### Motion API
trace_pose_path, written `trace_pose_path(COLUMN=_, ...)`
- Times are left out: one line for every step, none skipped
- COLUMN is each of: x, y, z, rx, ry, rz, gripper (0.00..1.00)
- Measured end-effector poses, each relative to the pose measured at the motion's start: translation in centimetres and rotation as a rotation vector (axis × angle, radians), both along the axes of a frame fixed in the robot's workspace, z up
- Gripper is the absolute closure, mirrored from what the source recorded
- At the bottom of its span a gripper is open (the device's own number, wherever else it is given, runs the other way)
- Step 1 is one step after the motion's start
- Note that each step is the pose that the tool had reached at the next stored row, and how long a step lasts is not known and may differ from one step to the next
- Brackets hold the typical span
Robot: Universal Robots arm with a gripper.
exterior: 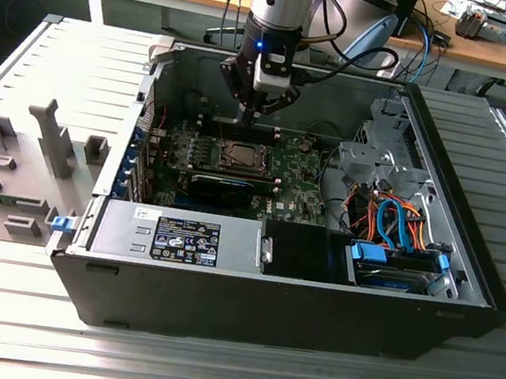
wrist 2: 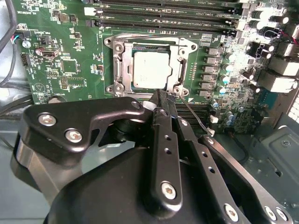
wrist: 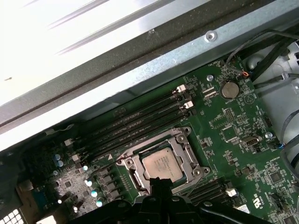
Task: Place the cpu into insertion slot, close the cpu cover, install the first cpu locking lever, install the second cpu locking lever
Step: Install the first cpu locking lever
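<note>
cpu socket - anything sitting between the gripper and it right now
Nothing visible does. In the second wrist view the gripper sits right at the edge of the insertion slot, with the cpu already lying in it and the cpu cover framing the chip. No cable or other part crosses the gap between the fingertips and the socket.

You see the cpu (wrist 2: 149, 70), a small flat square chip with a dull silver-grey top, lying level inside the insertion slot (wrist 2: 122, 46) on the green circuit board. The cpu cover (wrist 2: 180, 56), a thin silver metal frame with a square window, lies closed flat around the chip, so its top shows through the window. In the exterior view the slot (exterior: 237, 157) sits mid-board inside the open computer case.
</note>
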State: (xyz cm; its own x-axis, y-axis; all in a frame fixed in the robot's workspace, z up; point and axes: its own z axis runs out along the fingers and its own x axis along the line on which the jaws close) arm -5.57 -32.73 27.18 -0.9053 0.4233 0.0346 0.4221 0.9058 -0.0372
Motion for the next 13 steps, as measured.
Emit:
trace_pose_path(x=0.00, y=0.00, z=0.00, rx=0.0000, ry=0.0000, rz=0.002, gripper=0.89)
trace_pose_path(x=0.00, y=0.00, z=0.00, rx=0.0001, ry=-0.0001, rz=0.003, gripper=0.89)
trace_pose_path(x=0.00, y=0.00, z=0.00, rx=0.0000, ry=0.0000, rz=0.005, gripper=0.89)
trace_pose_path(x=0.00, y=0.00, z=0.00, rx=0.0000, ry=0.0000, rz=0.007, gripper=0.89)
trace_pose_path(x=0.00, y=0.00, z=0.00, rx=0.0000, ry=0.0000, rz=0.011, gripper=0.89)
trace_pose_path(x=0.00, y=0.00, z=0.00, rx=0.0000, ry=0.0000, rz=0.012, gripper=0.89)
trace_pose_path(x=0.00, y=0.00, z=0.00, rx=0.0000, ry=0.0000, rz=0.014, gripper=0.89)
trace_pose_path(x=0.00, y=0.00, z=0.00, rx=0.0001, ry=0.0000, rz=0.016, gripper=0.89)
trace_pose_path(x=0.00, y=0.00, z=0.00, rx=0.0000, ry=0.0000, rz=0.018, gripper=0.89)
trace_pose_path(x=0.00, y=0.00, z=0.00, rx=0.0000, ry=0.0000, rz=0.021, gripper=0.89)
trace_pose_path(x=0.00, y=0.00, z=0.00, rx=0.0000, ry=0.0000, rz=0.024, gripper=0.89)
trace_pose_path(x=0.00, y=0.00, z=0.00, rx=0.0000, ry=0.0000, rz=0.026, gripper=0.89)
trace_pose_path(x=0.00, y=0.00, z=0.00, rx=0.0001, ry=0.0000, rz=0.028, gripper=0.89)
